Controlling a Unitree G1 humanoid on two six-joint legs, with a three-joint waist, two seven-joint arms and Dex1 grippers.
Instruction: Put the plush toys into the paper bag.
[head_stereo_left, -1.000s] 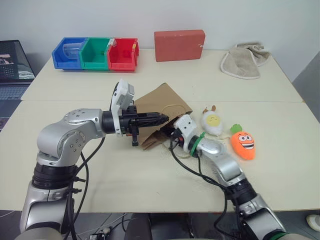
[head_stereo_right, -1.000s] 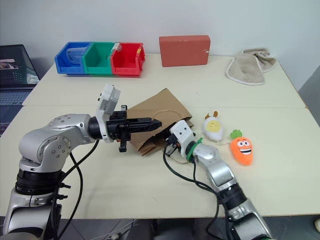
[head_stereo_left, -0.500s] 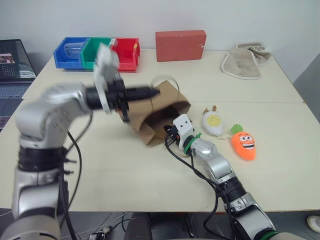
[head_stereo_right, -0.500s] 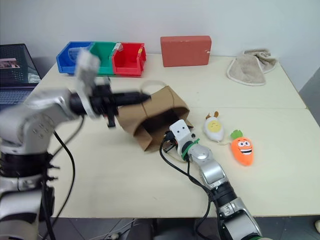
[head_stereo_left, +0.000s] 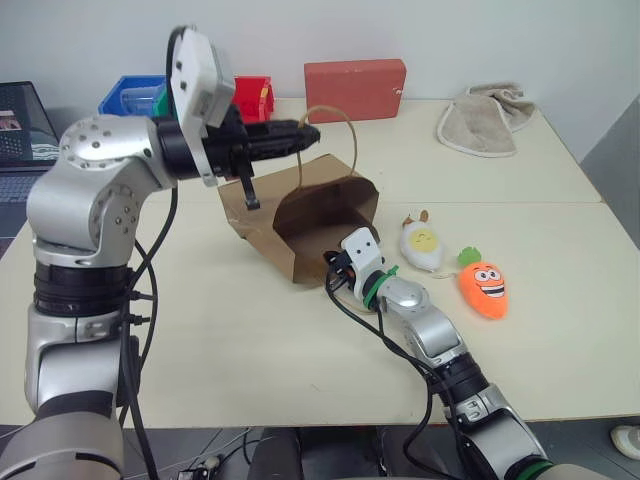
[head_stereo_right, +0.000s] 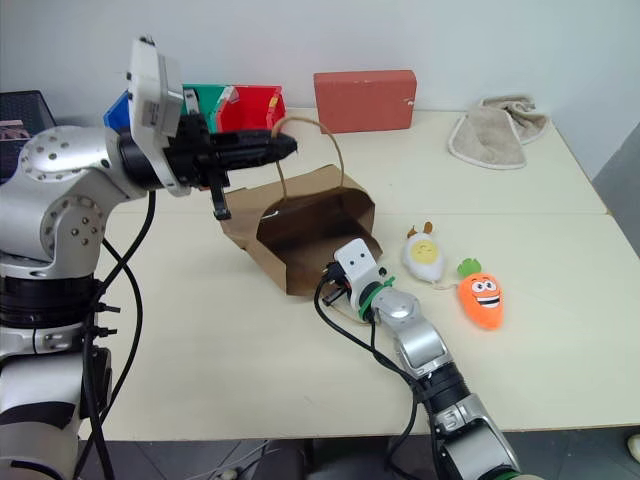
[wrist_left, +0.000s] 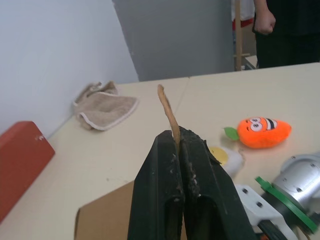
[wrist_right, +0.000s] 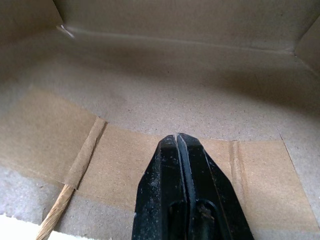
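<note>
Left gripper (head_stereo_left: 305, 133) pinches the paper bag (head_stereo_left: 300, 215) handle, mouth held open toward the toys; right gripper (wrist_right: 179, 142), fingers pressed together inside that mouth, sits nearer the egg toy (head_stereo_left: 423, 245) and carrot toy (head_stereo_left: 485, 287) lying just to its right on the table (head_stereo_left: 250, 350).

Two plush toys: one white egg (head_stereo_left: 423, 245), one orange carrot (head_stereo_left: 484, 288). One paper bag (head_stereo_left: 300, 220) with two loop handles. One red block (head_stereo_left: 355, 76). One beige towel (head_stereo_left: 484, 121). Three bins: blue (head_stereo_left: 122, 97), green (head_stereo_right: 208, 100), red (head_stereo_right: 250, 104). One laptop (head_stereo_left: 19, 113).
</note>
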